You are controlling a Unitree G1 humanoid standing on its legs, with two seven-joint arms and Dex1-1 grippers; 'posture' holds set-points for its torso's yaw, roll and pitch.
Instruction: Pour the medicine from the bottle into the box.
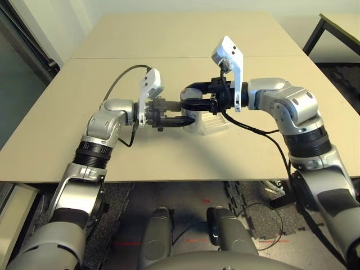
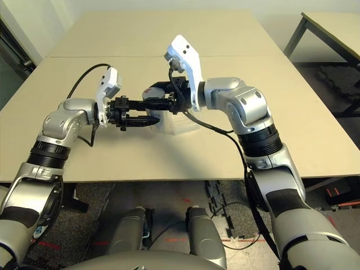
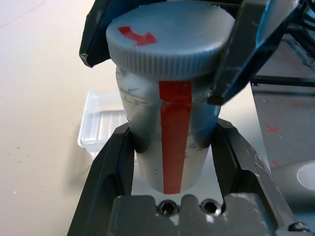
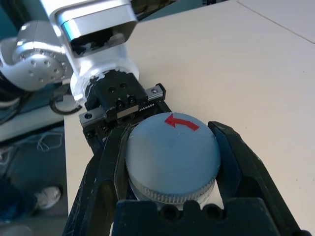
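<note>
The silver-grey bottle (image 3: pixel 147 118) with its red stripe is held above the middle of the table, and my left gripper (image 1: pixel 174 115) is shut on its body. Its round grey cap (image 4: pixel 172 157), marked with a red arrow, is still on the bottle. My right gripper (image 4: pixel 172 164) is shut on that cap from the opposite side, one black finger (image 3: pixel 251 49) on each flank. The box (image 1: pixel 214 124), a clear shallow tray, lies on the table just below and behind the two grippers. The medicine is hidden.
The beige table (image 1: pixel 185 39) stretches wide around the grippers, with a seam running across it behind them. A second table (image 1: pixel 337 28) stands at the far right. Black cables hang from both wrists.
</note>
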